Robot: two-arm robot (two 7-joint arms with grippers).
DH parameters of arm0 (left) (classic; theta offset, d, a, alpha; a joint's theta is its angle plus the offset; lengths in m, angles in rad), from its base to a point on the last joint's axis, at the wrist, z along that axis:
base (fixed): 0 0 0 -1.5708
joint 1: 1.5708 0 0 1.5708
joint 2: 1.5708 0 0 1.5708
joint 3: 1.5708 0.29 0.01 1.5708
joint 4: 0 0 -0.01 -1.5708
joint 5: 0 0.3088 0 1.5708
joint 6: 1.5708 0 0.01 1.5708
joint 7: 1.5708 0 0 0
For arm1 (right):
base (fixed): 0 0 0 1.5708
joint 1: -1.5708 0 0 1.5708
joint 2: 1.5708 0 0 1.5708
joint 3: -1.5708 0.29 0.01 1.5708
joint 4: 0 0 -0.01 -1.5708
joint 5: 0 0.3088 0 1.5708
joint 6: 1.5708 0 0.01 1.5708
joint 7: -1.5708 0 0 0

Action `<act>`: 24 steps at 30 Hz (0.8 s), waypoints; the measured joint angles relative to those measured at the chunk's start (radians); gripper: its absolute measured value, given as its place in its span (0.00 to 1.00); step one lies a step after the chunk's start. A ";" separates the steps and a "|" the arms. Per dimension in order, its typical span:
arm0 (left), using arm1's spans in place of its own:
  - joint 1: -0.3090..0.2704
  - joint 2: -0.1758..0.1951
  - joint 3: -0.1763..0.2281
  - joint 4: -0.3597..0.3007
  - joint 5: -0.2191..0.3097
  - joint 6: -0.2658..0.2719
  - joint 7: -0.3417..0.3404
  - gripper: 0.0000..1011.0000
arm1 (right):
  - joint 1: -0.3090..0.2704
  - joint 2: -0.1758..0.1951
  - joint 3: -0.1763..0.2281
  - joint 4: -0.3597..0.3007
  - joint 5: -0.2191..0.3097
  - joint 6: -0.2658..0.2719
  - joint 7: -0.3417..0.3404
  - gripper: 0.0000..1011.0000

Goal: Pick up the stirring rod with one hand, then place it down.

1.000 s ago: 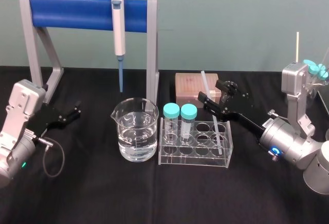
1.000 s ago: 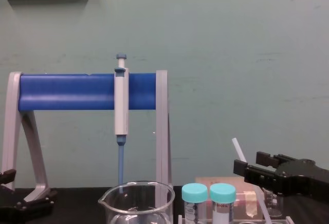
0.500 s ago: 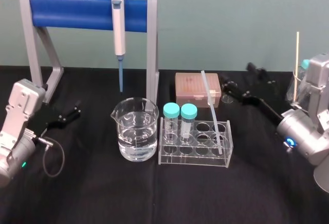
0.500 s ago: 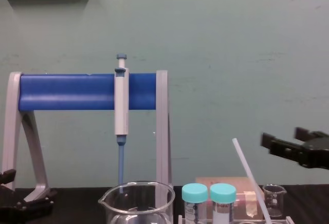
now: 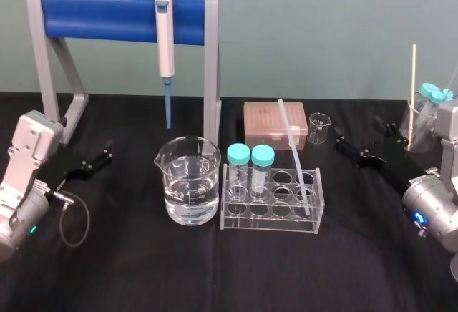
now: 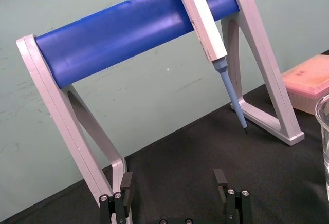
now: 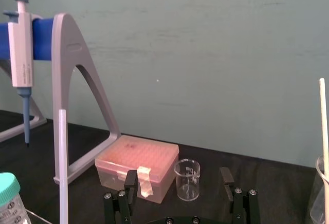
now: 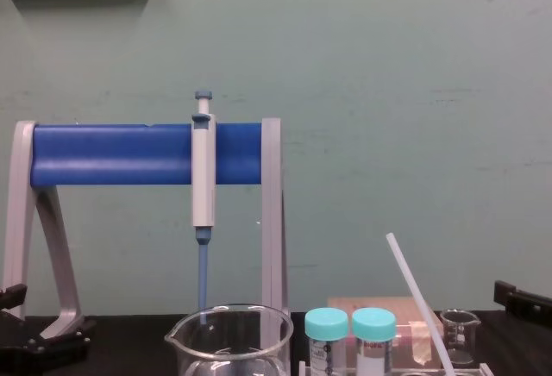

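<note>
My right gripper (image 5: 363, 140) hangs released, empty, right of the stirring rod (image 5: 294, 156) leaning in the rack (image 5: 272, 219); left gripper (image 5: 107, 152) parked far left, fingers apart. A clumsy nudge could topple that rod.

The stirring rod (image 5: 294, 154) is translucent white, the vial caps (image 5: 238, 154) teal.

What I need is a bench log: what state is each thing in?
stirring rod, tilted in the rack, not held.
right end effector, open, empty, right of the rack.
left end effector, open, parked left.
large beaker, part-filled with clear liquid.
vials, capped, upright in rack.
pipette, hanging on the stand.
</note>
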 joint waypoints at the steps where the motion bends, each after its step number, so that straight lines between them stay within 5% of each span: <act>1: 0.000 0.000 0.000 0.000 0.000 0.000 0.000 0.99 | 0.000 0.000 0.000 0.000 0.000 0.000 0.000 0.99; 24: 0.000 0.000 0.000 0.000 0.000 0.000 0.000 0.99 | 0.000 0.001 0.000 -0.001 0.002 -0.001 -0.003 0.99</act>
